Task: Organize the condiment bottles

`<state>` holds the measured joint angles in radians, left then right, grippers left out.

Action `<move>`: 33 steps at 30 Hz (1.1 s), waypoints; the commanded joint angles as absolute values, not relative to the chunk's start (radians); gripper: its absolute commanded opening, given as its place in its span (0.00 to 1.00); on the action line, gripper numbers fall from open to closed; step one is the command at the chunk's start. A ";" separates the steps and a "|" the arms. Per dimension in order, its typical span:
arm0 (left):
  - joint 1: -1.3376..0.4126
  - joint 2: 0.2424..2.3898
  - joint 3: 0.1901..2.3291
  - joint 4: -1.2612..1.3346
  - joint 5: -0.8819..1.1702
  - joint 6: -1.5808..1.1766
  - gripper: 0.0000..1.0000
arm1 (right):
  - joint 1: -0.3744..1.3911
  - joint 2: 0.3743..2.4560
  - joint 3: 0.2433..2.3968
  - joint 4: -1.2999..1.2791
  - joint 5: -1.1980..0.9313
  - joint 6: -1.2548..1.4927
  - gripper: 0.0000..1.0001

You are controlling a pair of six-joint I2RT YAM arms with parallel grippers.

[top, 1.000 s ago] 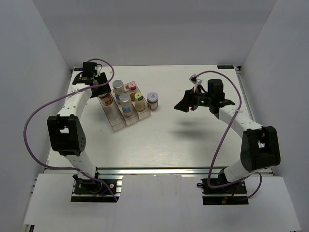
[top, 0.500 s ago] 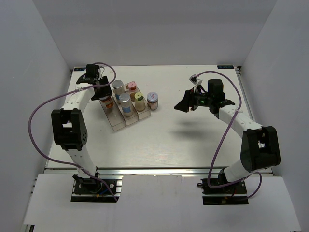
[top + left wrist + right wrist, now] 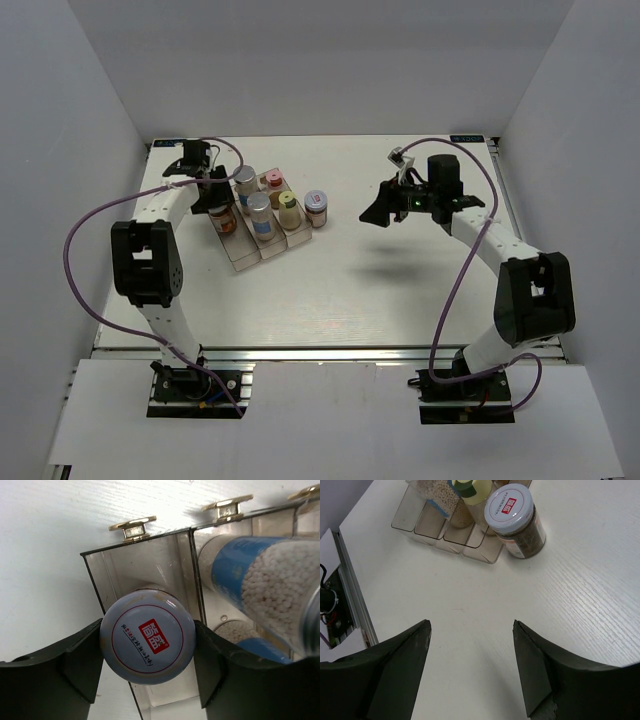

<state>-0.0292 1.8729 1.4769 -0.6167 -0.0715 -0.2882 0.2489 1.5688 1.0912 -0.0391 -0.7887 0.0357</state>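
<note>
My left gripper (image 3: 148, 645) is shut on a white-lidded jar (image 3: 148, 636) with a red logo, held upright over the left compartment of the clear tray (image 3: 145, 560). In the top view this jar (image 3: 222, 213) is at the tray's far left. Other condiment bottles stand in the tray: two silver-lidded ones (image 3: 245, 178) (image 3: 260, 205), a pink-lidded one (image 3: 272, 180) and a yellow-lidded one (image 3: 289, 202). A dark jar with a white lid (image 3: 509, 510) stands on the table just right of the tray. My right gripper (image 3: 472, 625) hovers open and empty, short of that jar.
The tray (image 3: 243, 258) lies slanted at the table's back left, its near ends bare. A blue-labelled bottle of white grains (image 3: 260, 580) fills the compartment beside the held jar. The table's left metal rail (image 3: 350, 575) shows in the right wrist view.
My left arm has lowered the jar toward the tray's left compartment. The right gripper has shifted a little toward the back and opened slightly wider.
</note>
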 commanded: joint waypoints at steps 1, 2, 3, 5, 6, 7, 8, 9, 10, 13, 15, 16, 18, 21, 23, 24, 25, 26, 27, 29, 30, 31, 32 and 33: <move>-0.038 1.832 1.480 -0.563 -0.080 -0.284 0.68 | 0.247 1.591 1.158 -0.074 -0.830 -0.034 0.72; -0.040 1.829 1.479 -0.561 -0.080 -0.282 0.79 | 0.247 1.597 1.172 -0.078 -0.839 -0.041 0.73; -0.043 1.821 1.476 -0.563 -0.077 -0.278 0.84 | 0.247 1.608 1.180 -0.087 -0.842 -0.063 0.77; -0.044 1.816 1.482 -0.574 -0.072 -0.276 0.94 | 0.253 1.635 1.198 -0.103 -0.873 -0.103 0.88; -0.043 1.810 1.485 -0.580 -0.068 -0.275 0.94 | 0.253 1.646 1.222 -0.136 -0.894 -0.139 0.89; -0.044 1.804 1.485 -0.581 -0.057 -0.275 0.94 | 0.255 1.660 1.236 -0.156 -0.923 -0.235 0.89; -0.044 1.798 1.485 -0.584 -0.051 -0.278 0.95 | 0.258 1.687 1.247 -0.176 -0.978 -0.288 0.89; -0.044 1.789 1.482 -0.584 -0.045 -0.281 0.95 | 0.262 1.700 1.273 -0.216 -0.991 -0.346 0.89; -0.046 1.764 1.479 -0.586 -0.037 -0.285 0.96 | 0.267 1.713 1.284 -0.228 -0.994 -0.398 0.89; -0.046 1.697 1.473 -0.600 -0.012 -0.308 0.96 | 0.293 1.758 1.314 -0.244 -0.973 -0.619 0.89; -0.046 1.649 1.465 -0.609 -0.014 -0.331 0.98 | 0.313 1.808 1.336 -0.242 -0.936 -0.733 0.89; -0.045 1.623 1.460 -0.612 -0.018 -0.337 0.98 | 0.319 1.833 1.379 -0.247 -0.919 -0.748 0.89; -0.044 1.531 1.428 -0.614 -0.040 -0.356 0.98 | 0.337 1.917 1.443 -0.288 -0.879 -0.758 0.89; -0.044 1.405 1.373 -0.620 -0.081 -0.371 0.98 | 0.368 2.015 1.564 -0.289 -0.780 -0.643 0.89; -0.044 1.347 1.333 -0.629 -0.103 -0.377 0.98 | 0.400 2.058 1.607 -0.262 -0.670 -0.566 0.89; -0.041 1.292 1.319 -0.643 -0.129 -0.379 0.98 | 0.413 2.066 1.608 -0.211 -0.631 -0.484 0.89; -0.043 1.264 1.309 -0.652 -0.143 -0.377 0.98 | 0.420 2.074 1.608 -0.193 -0.606 -0.463 0.89; -0.043 1.240 1.298 -0.660 -0.158 -0.379 0.98 | 0.437 2.085 1.608 -0.184 -0.592 -0.448 0.89; -0.043 1.192 1.275 -0.678 -0.170 -0.377 0.98 | 0.443 2.089 1.608 -0.164 -0.588 -0.436 0.89; -0.043 1.151 1.253 -0.696 -0.210 -0.377 0.98 | 0.465 2.105 1.614 -0.161 -0.586 -0.425 0.89; -0.041 1.120 1.238 -0.713 -0.218 -0.377 0.98 | 0.471 2.108 1.617 -0.160 -0.586 -0.422 0.90; -0.041 1.106 1.232 -0.722 -0.230 -0.379 0.98 | 0.480 2.114 1.618 -0.156 -0.584 -0.411 0.89; -0.041 1.095 1.226 -0.732 -0.233 -0.379 0.98 | 0.483 2.121 1.620 -0.146 -0.578 -0.405 0.89; -0.041 1.085 1.217 -0.745 -0.235 -0.379 0.98 | 0.489 2.128 1.627 -0.138 -0.568 -0.396 0.89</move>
